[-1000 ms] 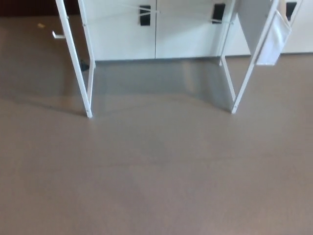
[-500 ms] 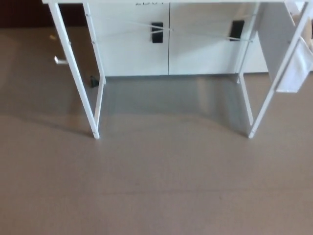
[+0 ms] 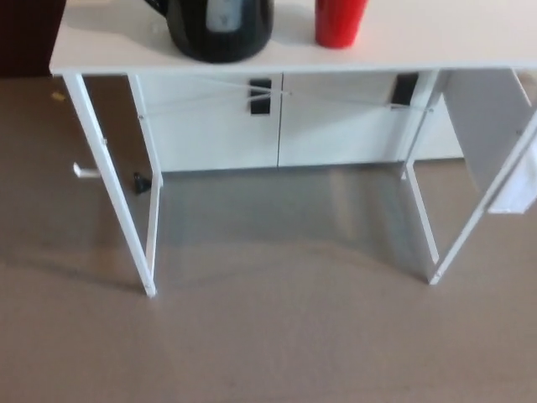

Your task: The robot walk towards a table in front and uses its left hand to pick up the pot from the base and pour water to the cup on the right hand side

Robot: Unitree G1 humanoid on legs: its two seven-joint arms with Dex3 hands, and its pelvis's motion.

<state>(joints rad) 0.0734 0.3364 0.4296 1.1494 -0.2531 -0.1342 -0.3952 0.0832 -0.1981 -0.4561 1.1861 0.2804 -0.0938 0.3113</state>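
Hands: neither left nor right in the head view; state of fingers impossible to tell, no part of either arm shown.

Bench (image 3: 419,50): white top, seen from above and in front, spanning the upper part of the view, cut off at the top and right edges. Carried on thin white legs, front left leg (image 3: 113,193) and front right leg (image 3: 470,210) both planted on the floor. Thin crossed wires (image 3: 210,94) stretched beneath the top between the legs.

Pot (image 3: 220,29): black electric kettle, upright on the bench top toward its left end, upper portion cropped by the view edge. Pale panel visible on its front face. Base beneath it not distinguishable from the body.

Cup (image 3: 340,23): red, upright on the bench top, to the right of the pot and clear of it, rim cropped out of the view.

White cabinet (image 3: 210,134): behind the bench, two door fronts side by side, dark handles (image 3: 260,94) near the top.

White cloth or panel (image 3: 495,134): hanging at the right end of the bench.

Floor (image 3: 268,336): grey-brown, filling the lower half of the view, with a small white hook on the front left leg sticking out to its left above it.
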